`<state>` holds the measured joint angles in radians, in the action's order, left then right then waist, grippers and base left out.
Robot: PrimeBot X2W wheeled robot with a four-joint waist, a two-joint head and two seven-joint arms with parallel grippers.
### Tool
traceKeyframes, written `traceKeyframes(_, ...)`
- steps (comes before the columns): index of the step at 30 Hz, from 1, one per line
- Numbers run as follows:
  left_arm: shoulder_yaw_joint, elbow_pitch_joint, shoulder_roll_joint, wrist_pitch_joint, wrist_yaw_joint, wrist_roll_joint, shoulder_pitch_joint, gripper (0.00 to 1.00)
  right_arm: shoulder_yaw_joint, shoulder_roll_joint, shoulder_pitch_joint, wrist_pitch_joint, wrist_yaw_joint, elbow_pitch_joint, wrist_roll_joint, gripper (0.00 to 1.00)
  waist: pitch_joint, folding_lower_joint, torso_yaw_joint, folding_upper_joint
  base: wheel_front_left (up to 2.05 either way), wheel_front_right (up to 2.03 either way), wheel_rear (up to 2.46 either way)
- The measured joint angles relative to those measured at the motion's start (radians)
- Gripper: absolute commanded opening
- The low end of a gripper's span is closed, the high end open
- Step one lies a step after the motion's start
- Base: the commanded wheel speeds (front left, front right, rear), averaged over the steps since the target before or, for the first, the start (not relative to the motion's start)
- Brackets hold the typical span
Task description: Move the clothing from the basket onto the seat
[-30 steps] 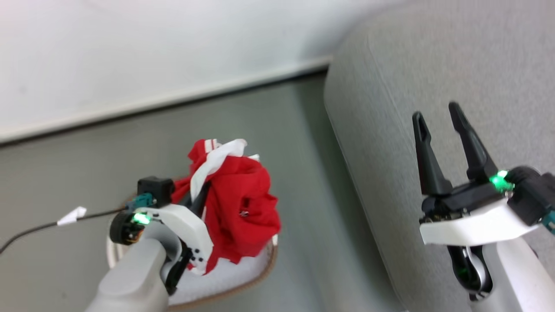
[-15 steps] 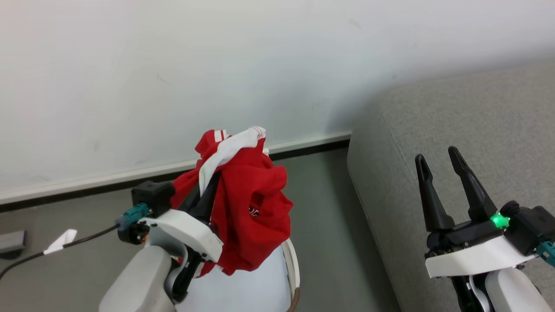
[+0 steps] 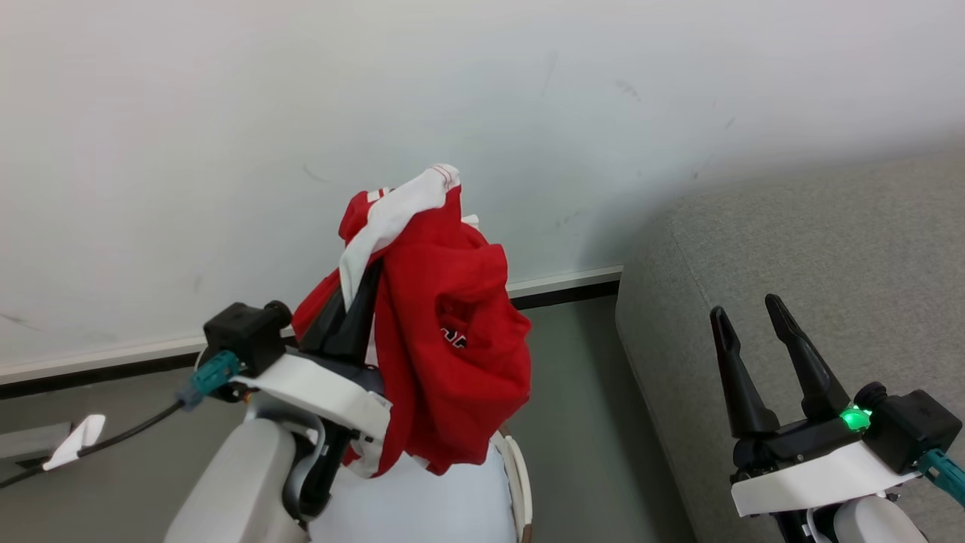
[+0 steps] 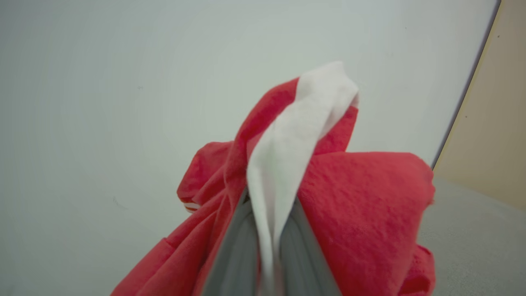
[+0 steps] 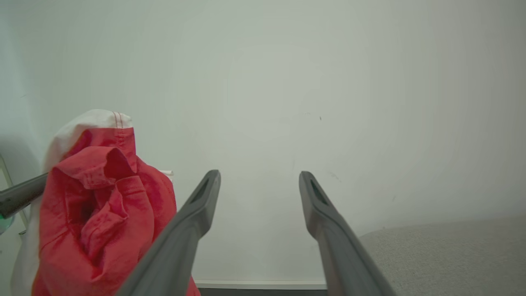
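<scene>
The clothing (image 3: 452,354) is a bunched red garment with white trim, hanging in the air above the basket (image 3: 522,483), whose brown-edged rim and white lining show at the bottom edge. My left gripper (image 3: 362,275) is shut on the clothing (image 4: 361,205); in the left wrist view its grey fingers (image 4: 240,255) pinch a white fold. My right gripper (image 3: 742,309) is open and holds nothing, hovering over the grey seat (image 3: 829,249) at the right. In the right wrist view the clothing (image 5: 98,205) hangs left of the spread right gripper (image 5: 259,176).
A white wall (image 3: 482,113) with a skirting board (image 3: 562,285) stands close behind. Grey floor (image 3: 573,392) lies between basket and seat. A black cable with a white tag (image 3: 71,445) trails off at the left.
The head camera has tilted up, so the wall takes up more of the view. My left gripper has lifted the clothing higher, clear of the basket lining. The right gripper stays open.
</scene>
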<state>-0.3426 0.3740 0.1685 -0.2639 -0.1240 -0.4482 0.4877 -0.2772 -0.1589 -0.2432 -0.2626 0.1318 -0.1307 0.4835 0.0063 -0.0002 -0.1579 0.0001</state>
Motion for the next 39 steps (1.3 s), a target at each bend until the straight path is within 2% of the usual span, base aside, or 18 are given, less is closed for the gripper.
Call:
traceKeyframes(10,-0.004,-0.015,-0.011,0.000,0.000,0.008,-0.011,0.00,-0.074,-0.007,0.000,0.000,0.000,0.005,0.023,1.00,-0.003,0.0001,0.009,0.0000,0.00,0.00,0.00)
traceKeyframes(15,-0.030,-0.005,-0.026,0.000,-0.002,0.008,-0.010,0.00,-0.208,-0.034,-0.011,0.000,0.000,0.010,0.069,1.00,-0.008,0.0001,0.024,0.0000,0.00,0.00,0.00)
traceKeyframes(20,-0.066,-0.005,-0.043,0.000,-0.003,0.008,-0.003,0.00,-0.348,-0.076,-0.071,0.000,0.000,-0.043,0.117,1.00,-0.013,0.0001,0.050,0.0000,0.00,0.00,0.00)
traceKeyframes(30,-0.200,-0.046,-0.069,0.000,-0.005,-0.005,0.007,0.00,-0.543,-0.128,-0.233,0.000,0.000,-0.215,0.232,1.00,-0.021,0.0002,0.133,0.0000,0.00,0.00,0.00)
traceKeyframes(35,-0.281,-0.053,-0.072,0.000,-0.005,-0.027,0.020,0.00,-0.678,-0.147,-0.322,0.000,0.000,-0.251,0.322,1.00,-0.025,0.0003,0.186,0.0000,0.00,0.00,0.00)
traceKeyframes(39,-0.326,-0.051,-0.073,0.000,-0.005,-0.055,0.028,0.00,-0.702,-0.152,-0.362,0.000,0.000,-0.273,0.359,1.00,-0.030,0.0003,0.222,0.0000,0.00,0.00,0.00)
